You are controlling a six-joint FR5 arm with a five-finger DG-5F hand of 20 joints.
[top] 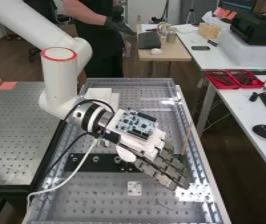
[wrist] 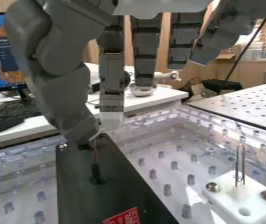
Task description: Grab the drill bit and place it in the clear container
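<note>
So, the arm (top: 58, 77) drops in from the high view's upper left, and the robot hand (top: 161, 165) slants outward and down over the perforated worktop (top: 104, 210). Fingers are mostly straight, with the thumb tip at the top of the slim drill bit (wrist: 96, 174), which stands upright in the black plate (wrist: 74, 195).
</note>
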